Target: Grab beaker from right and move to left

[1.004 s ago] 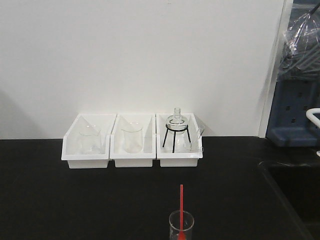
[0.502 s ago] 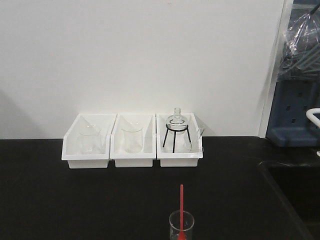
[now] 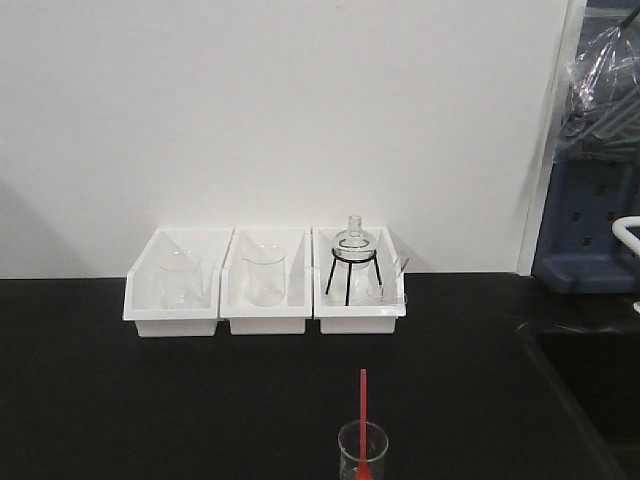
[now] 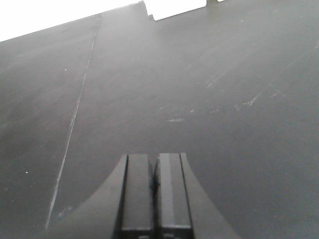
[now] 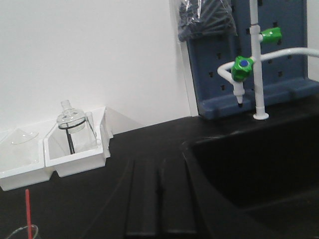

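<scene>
The beaker (image 3: pixel 362 452), small clear glass with a thin red rod (image 3: pixel 363 400) standing up out of it, sits on the black bench at the bottom edge of the front view; its lower part is cut off. In the right wrist view only its rim (image 5: pixel 19 232) and the rod show at the bottom left corner. My right gripper (image 5: pixel 158 164) is shut and empty, well to the right of the beaker, beside the sink edge. Over bare black bench top, my left gripper (image 4: pixel 155 162) is shut with nothing in it. Neither gripper appears in the front view.
Three white bins (image 3: pixel 265 312) stand in a row against the back wall, two holding rodless beakers (image 3: pixel 264 280), the right one a round flask on a black tripod (image 3: pixel 353 262). A black sink (image 5: pixel 259 169) lies at the right, with a white tap and green valves (image 5: pixel 242 68) behind it.
</scene>
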